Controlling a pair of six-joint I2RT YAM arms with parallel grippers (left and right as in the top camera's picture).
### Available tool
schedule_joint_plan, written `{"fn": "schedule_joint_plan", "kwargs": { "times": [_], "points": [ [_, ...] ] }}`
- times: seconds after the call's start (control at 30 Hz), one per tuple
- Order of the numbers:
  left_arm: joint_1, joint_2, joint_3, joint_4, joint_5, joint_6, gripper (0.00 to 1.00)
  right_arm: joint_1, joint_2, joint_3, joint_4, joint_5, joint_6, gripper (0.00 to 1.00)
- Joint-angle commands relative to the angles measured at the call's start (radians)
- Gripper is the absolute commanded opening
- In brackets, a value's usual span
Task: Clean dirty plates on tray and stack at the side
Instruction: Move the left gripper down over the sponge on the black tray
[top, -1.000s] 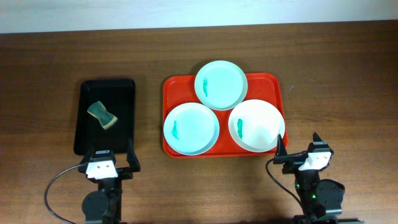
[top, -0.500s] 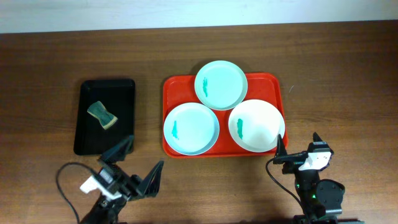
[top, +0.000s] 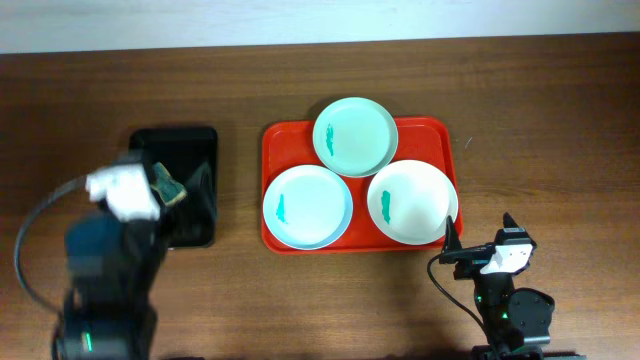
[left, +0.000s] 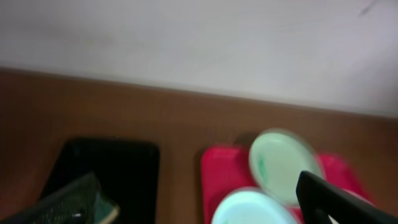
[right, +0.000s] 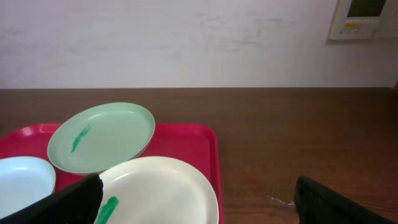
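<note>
Three plates lie on the red tray (top: 275, 135): a mint one at the back (top: 355, 135), a pale blue one front left (top: 307, 206) and a white one front right (top: 412, 201), each with a teal smear. My left gripper (top: 185, 195), blurred, is open over the black tray, next to the sponge. In the left wrist view its fingers (left: 198, 186) are wide apart, with the mint plate (left: 283, 165) and red tray (left: 217, 168) ahead. My right gripper (top: 478, 230) is open and empty just off the tray's front right corner. The right wrist view shows its fingers (right: 199, 183) apart in front of the white plate (right: 161, 186).
A black tray (top: 190, 140) stands left of the red tray and holds a green and tan sponge (top: 168, 185); the sponge also shows in the left wrist view (left: 99, 205). Bare wooden table lies right of the red tray (right: 298, 143). A pale wall runs behind the table.
My left arm has risen from the table's front edge and swung back over the black tray, beside the sponge. The right arm and the plates have not moved.
</note>
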Motion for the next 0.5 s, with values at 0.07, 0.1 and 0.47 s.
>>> {"fn": "schedule_joint_plan", "kwargs": {
  "times": [0.07, 0.1, 0.47],
  "points": [
    [0.008, 0.385, 0.314, -0.236, -0.191, 0.008, 0.99, 0.005, -0.008, -0.009, -0.003, 0.009, 0.005, 0.98],
    [0.018, 0.435, 0.351, -0.278, -0.272, -0.081, 0.99, 0.005, -0.008, -0.009, -0.003, 0.009, 0.005, 0.98],
    [0.126, 0.842, 0.428, -0.349, -0.381, -0.388, 0.99, 0.005, -0.008, -0.009, -0.003, 0.009, 0.005, 0.99]
  ]
}}
